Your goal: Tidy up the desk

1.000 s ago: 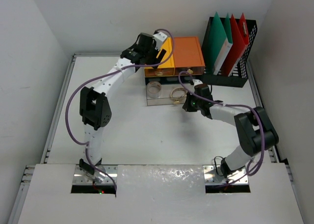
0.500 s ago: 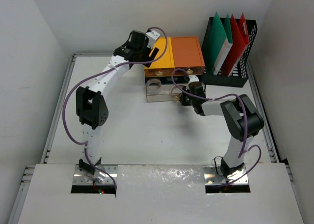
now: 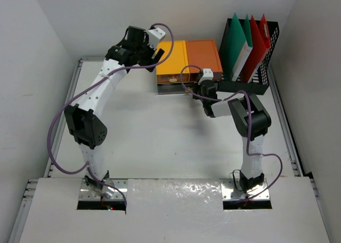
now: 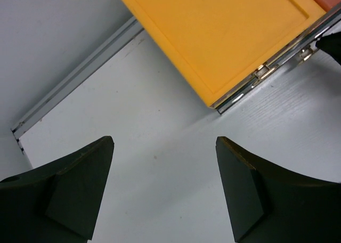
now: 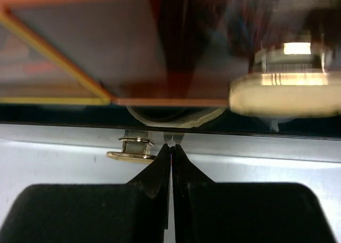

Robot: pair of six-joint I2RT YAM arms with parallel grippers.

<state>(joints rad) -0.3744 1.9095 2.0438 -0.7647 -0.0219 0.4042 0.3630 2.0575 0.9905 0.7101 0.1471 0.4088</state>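
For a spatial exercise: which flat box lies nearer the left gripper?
The yellow flat box, left of the darker orange flat box, beside the left gripper.

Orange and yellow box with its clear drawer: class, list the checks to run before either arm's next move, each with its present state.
1. Clear drawer pushed into orange and yellow box: not yet.
2. Right gripper shut, tips at the drawer front: ok.
3. Left gripper open, empty, above white desk: ok.
4. Small gold knob clear of right fingertips: ok.
5. Black mesh file rack upright: ok.
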